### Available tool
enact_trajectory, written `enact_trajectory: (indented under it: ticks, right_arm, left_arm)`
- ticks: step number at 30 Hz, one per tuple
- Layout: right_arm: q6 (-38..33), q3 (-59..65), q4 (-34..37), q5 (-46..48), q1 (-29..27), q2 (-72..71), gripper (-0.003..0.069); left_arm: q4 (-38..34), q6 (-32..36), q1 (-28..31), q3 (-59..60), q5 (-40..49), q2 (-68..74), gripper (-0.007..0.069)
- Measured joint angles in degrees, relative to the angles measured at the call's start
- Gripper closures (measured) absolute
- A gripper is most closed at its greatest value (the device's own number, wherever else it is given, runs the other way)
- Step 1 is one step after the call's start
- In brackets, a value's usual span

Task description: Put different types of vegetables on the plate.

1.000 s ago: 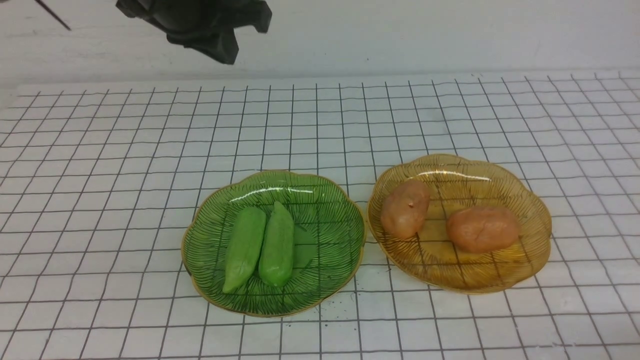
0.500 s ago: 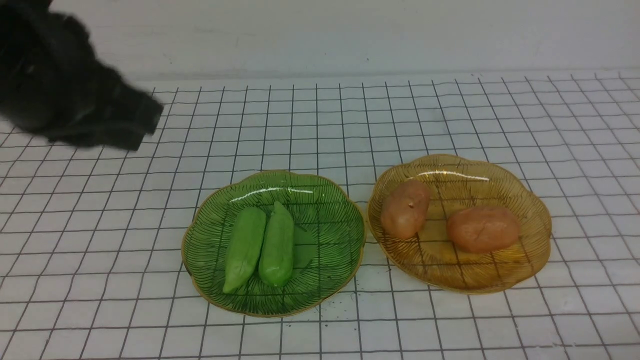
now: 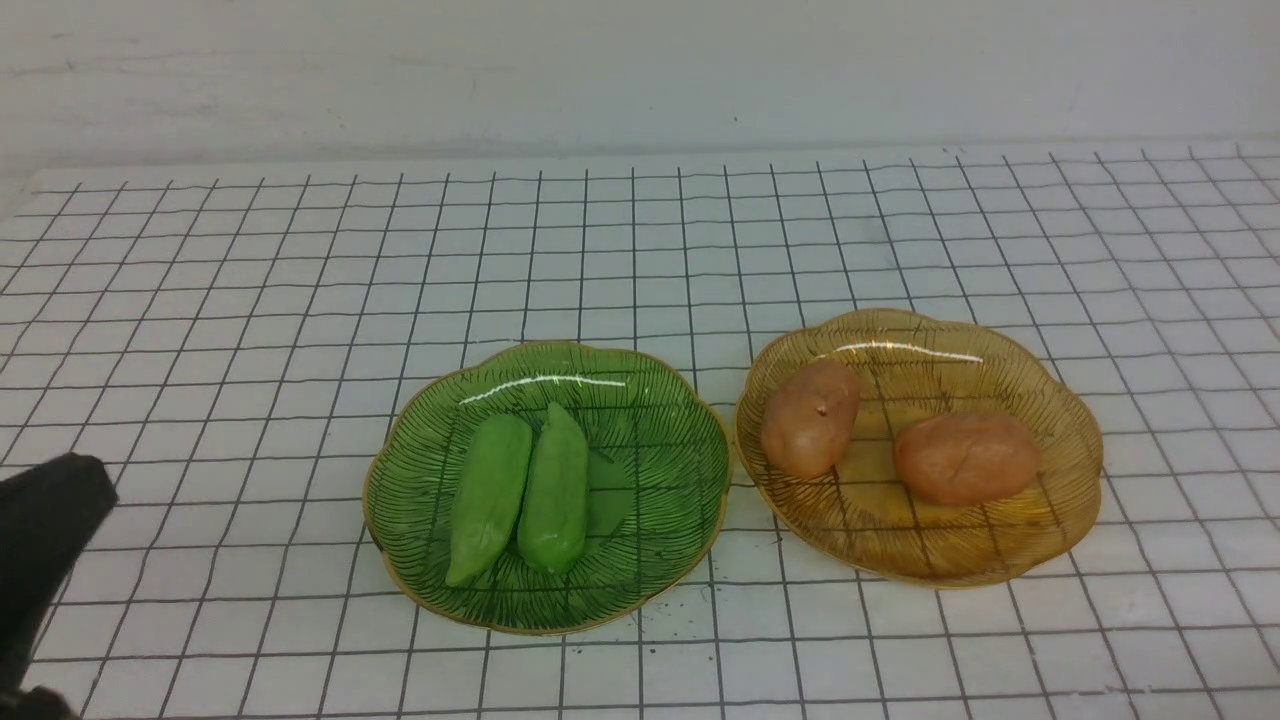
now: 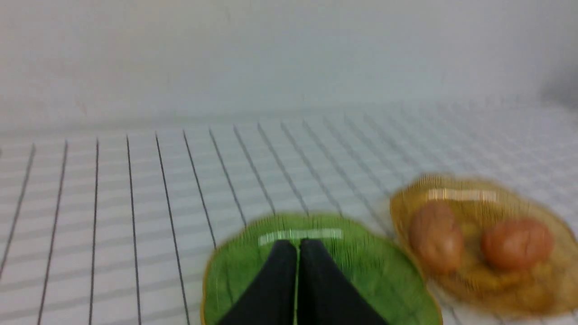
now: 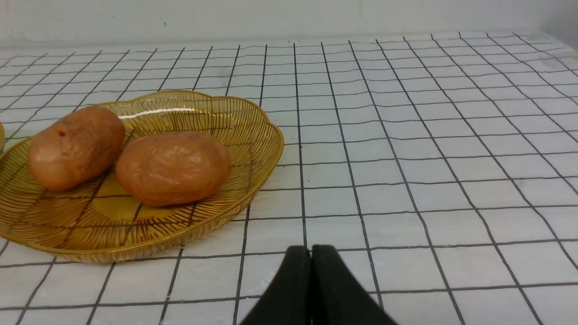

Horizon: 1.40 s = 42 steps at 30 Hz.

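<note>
The left gripper (image 4: 297, 275) has pulled back, fingertips pressed together, from the white gridded table (image 3: 250, 400) before a pale wall (image 3: 640, 70).

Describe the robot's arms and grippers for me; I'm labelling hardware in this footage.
The left gripper and right gripper both show dark, near-black fingers, tapering toward straight-edged tips. The left arm's visible part is dark too, blurred. No markings or cables can be made out.
</note>
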Motion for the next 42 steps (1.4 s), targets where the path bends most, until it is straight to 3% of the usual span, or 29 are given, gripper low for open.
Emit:
enact_trajectory:
  ticks: [4,19,25,30,35,42]
  right_arm:
    - [0.00,0.00,0.00,0.00,0.00,0.00,0.0673]
    - [0.05,0.00,0.00,-0.02,0.00,0.00,0.0673]
    - [0.05,0.00,0.00,-0.02,0.00,0.00,0.0673]
    - [0.05,0.00,0.00,-0.02,0.00,0.00,0.0673]
    - [0.05,0.00,0.00,-0.02,0.00,0.00,0.0673]
    - [0.05,0.00,0.00,-0.02,0.00,0.00,0.0673]
  left_arm:
    - [-2.07,-0.25,0.00,3.21,-4.73,-3.59,0.0632]
    - [-2.22,0.09,0.00,3.49,-1.92,-3.85,0.0632]
    - [-0.92,0.22,0.12,9.03,0.50,-5.40,0.0632]
    - [-0.15,0.22,4.71,16.50,0.98,-12.38,0.0632]
    - [1.61,0.22,13.40,22.23,4.25,-16.45,0.0632]
    - [2.79,0.22,14.21,22.69,8.46,-16.48,0.0632]
